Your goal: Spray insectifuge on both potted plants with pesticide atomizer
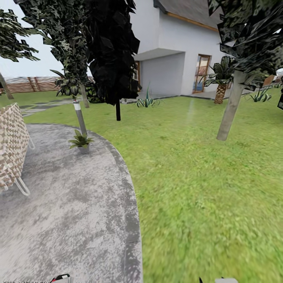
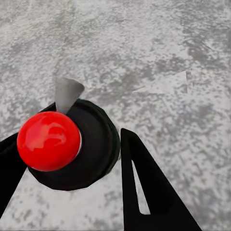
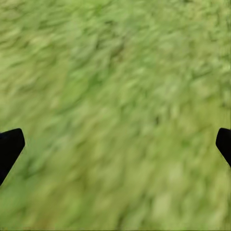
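Pesticide atomizer (image 2: 67, 144): red-capped, black-bodied, clamped between left gripper (image 2: 72, 163) jaws over grey patio (image 1: 70, 204). Potted plant (image 1: 81, 140): on patio edge, head view, beside lawn (image 1: 204, 177). Right gripper (image 3: 115, 144): jaws wide, over grass. Wicker chair (image 1: 11, 145): at left.

Patio (image 1: 70, 220): near left, its curved edge running from far left to near centre. Lawn (image 1: 204, 177): right of the patio, reaching far to the house (image 1: 177, 47). Chair (image 1: 11, 149): on the patio, left edge. Potted plant (image 1: 81, 140): on the patio at its far rim, right of the chair, just before a thin trunk (image 1: 79, 116). Dark tree (image 1: 112, 51): on the lawn, behind and right of the plant. Leaning trunk (image 1: 231, 106): on the lawn, right. Palm (image 1: 221, 80): far right, before the house. Fence (image 1: 31, 83): far left.
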You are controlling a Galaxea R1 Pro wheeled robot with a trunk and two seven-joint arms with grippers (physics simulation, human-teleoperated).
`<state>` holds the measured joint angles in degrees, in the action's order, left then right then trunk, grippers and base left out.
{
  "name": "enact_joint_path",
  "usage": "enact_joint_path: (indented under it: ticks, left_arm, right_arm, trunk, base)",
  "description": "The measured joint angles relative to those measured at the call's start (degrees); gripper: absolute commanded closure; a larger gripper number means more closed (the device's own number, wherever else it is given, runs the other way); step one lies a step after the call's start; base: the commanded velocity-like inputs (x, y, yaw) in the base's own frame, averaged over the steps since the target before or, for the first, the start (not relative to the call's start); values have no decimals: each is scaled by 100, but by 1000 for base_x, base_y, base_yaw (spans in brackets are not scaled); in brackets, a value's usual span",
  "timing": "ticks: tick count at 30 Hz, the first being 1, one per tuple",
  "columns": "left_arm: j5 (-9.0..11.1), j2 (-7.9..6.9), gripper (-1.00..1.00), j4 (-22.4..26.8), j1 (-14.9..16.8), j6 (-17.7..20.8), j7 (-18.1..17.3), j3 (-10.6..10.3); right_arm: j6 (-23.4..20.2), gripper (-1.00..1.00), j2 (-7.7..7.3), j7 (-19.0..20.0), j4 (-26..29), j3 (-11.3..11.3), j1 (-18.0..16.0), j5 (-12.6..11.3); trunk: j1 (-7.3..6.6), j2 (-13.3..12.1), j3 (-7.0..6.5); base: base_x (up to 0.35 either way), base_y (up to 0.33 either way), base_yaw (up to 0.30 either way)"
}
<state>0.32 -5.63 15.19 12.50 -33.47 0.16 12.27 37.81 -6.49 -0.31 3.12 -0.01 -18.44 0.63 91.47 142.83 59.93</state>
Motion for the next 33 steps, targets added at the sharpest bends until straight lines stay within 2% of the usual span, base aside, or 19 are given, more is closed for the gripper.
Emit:
enact_joint_path:
  ticks: [33]
  left_arm:
    - [-8, 9, 100, 0, -1, 0, 1, -5]
  right_arm:
    - [0, -100, 14, 7, -2, 0, 0, 8]
  trunk:
    - [-725, -1324, -593]
  base:
    - [0, 0, 275]
